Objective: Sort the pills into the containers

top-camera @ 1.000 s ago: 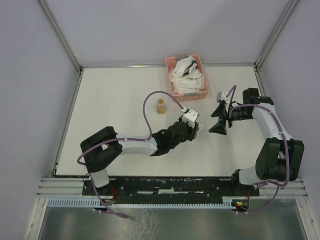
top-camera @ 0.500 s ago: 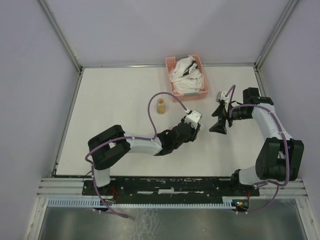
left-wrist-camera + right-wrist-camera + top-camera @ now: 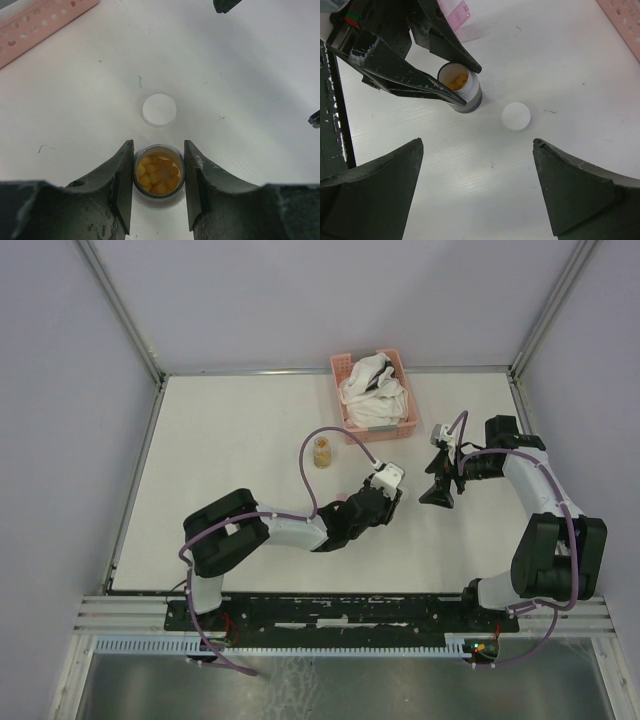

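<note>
White table (image 3: 230,460) fills most of the overhead view, with a pink basket (image 3: 380,430) of cloths at its far edge. The left gripper (image 3: 158,155) has its jaws closed against the sides of an open vial (image 3: 467,95) that stands upright on the table, and both inner faces touch its wall. The right gripper (image 3: 477,145) hovers close by, spread wide and holding nothing. An amber jar (image 3: 322,452) stands apart from the vial, near the basket. A white cap (image 3: 159,109) lies flat just beyond the vial. The pill-box (image 3: 458,14) shows only as a magenta corner behind the left gripper, so its compartments cannot be read. Yellow pills (image 3: 156,176) sit in a heap inside the vial.

The vial looks light, stiff and smooth — likely to slip if pinched near the rim, so mid-wall is the safer hold. With no lid, any tilt will shed pills. They are small and round, so they will probably roll or bounce — pour slowly, close over one compartment.
</note>
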